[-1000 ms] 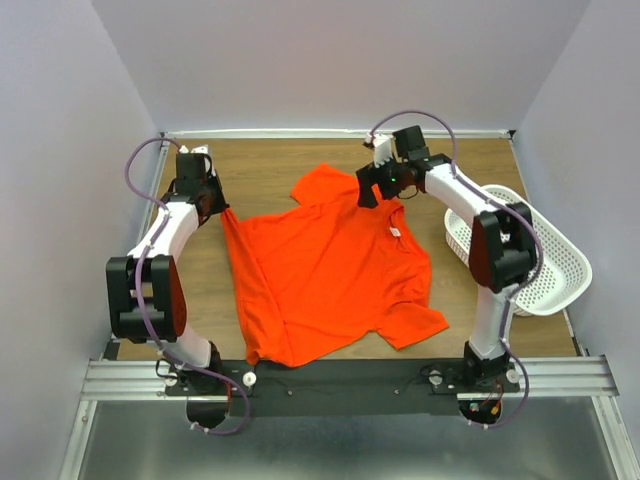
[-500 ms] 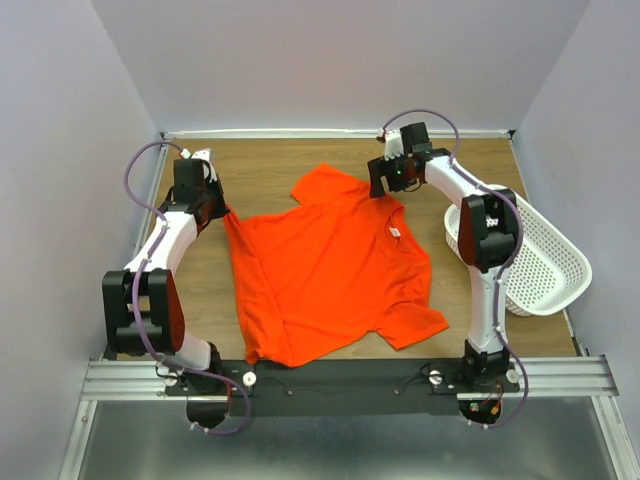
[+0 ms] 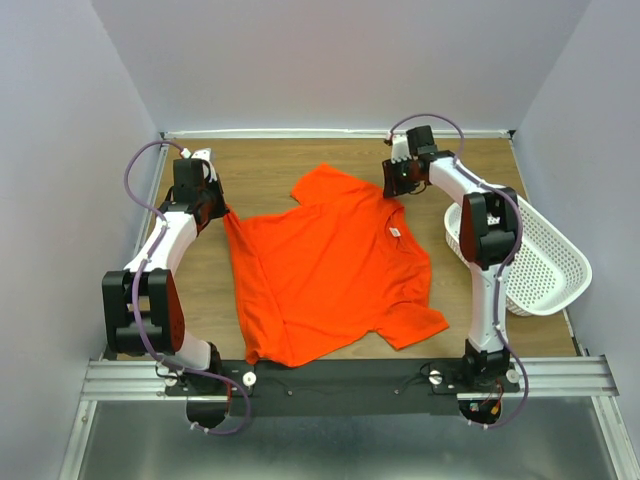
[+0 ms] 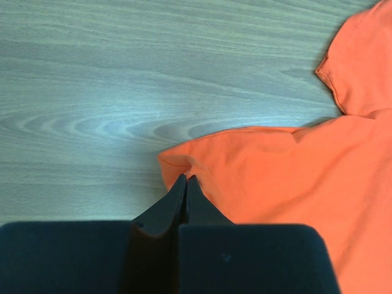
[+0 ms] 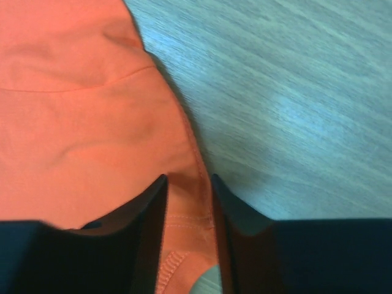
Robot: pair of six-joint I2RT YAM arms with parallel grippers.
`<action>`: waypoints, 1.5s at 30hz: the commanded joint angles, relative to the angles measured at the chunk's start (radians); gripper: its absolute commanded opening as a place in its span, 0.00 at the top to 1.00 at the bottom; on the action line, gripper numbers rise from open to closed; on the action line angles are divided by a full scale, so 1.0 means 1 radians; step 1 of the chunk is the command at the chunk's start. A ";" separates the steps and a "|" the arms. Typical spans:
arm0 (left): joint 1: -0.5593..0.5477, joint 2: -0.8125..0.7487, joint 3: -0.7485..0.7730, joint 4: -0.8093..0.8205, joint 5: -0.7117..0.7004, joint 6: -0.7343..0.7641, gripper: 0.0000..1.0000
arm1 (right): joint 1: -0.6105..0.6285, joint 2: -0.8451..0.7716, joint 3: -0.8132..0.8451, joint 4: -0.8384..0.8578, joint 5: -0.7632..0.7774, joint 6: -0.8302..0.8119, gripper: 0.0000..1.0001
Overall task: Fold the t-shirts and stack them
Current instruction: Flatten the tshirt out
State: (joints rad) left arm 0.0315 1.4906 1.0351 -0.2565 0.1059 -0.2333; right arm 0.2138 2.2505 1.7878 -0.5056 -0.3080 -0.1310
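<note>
Left claw point(image 4: 185, 180) is clamped shut on the orange t-shirt's point(image 3: 330, 275) left corner, right claw point(image 5: 188, 182) half-open astride its upper-right hem: spreading stage, probably; next, clamp and tauten.

t-shirt point(image 3: 330, 270) | bright orange, short-sleeved, plain | unfolded, spread flat | middle of table point(image 3: 260, 170)

Wood-grain table point(image 3: 270, 170), walls on three sides. Orange t-shirt point(image 3: 330, 270) spread mostly flat mid-table, collar toward right, one sleeve far, one near. White perforated basket point(image 3: 550, 270) tilted at right edge, near collar side.
</note>
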 commanded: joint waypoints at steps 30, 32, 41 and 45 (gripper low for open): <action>0.002 -0.026 -0.015 0.019 0.035 0.012 1.00 | -0.047 0.174 0.330 -0.045 -0.320 0.128 0.00; 0.001 -0.020 -0.012 0.014 0.034 0.014 1.00 | -0.045 0.251 0.441 -0.045 -0.290 0.203 0.00; -0.001 -0.016 -0.014 0.014 0.035 0.015 1.00 | -0.025 0.403 0.628 -0.025 -0.272 0.336 0.01; 0.001 -0.010 -0.014 0.014 0.035 0.015 1.00 | -0.007 0.440 0.634 -0.025 -0.295 0.356 0.04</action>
State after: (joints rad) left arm 0.0315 1.4902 1.0313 -0.2489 0.1295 -0.2314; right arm 0.1806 2.6289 2.3917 -0.5297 -0.5632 0.1699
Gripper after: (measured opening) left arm 0.009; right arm 0.974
